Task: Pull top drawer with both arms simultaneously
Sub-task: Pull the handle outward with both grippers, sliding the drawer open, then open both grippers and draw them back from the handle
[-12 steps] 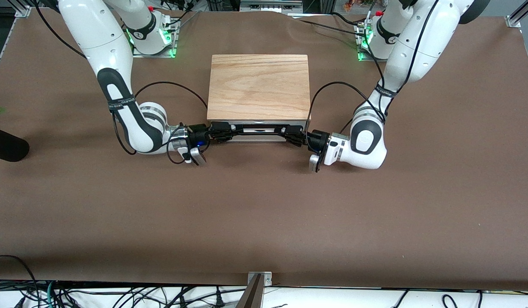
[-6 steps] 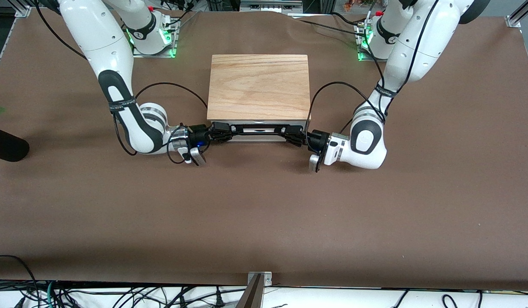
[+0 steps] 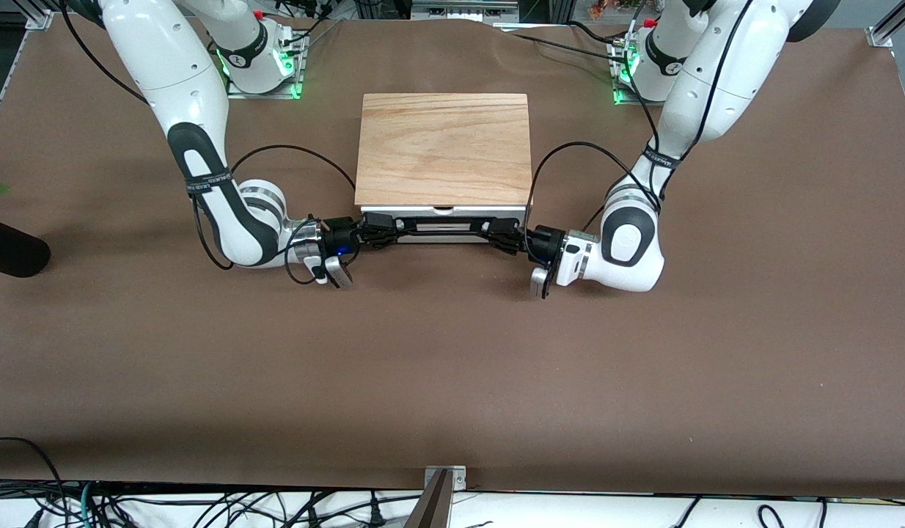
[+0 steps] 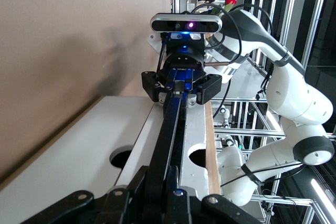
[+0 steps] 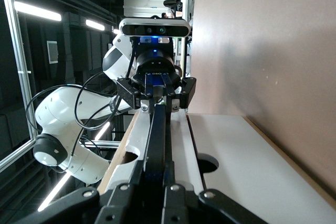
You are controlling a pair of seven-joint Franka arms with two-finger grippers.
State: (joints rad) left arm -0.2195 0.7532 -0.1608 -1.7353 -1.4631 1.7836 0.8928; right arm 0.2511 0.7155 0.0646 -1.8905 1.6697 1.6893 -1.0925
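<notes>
Both grippers clamp the drawer [image 3: 445, 211] handle [image 3: 441, 221]: left gripper [image 3: 501, 236] and right gripper [image 3: 379, 227] at opposite ends, drawer slightly open.

The table [image 3: 452, 367] is covered in plain brown. The box top [image 3: 444, 147] is light wood with darker grain lines. The drawer [image 3: 445, 214] below the box top is white with a black handle [image 3: 441, 224]. Both arms [image 3: 196, 110] are white with black elbow sections.
</notes>
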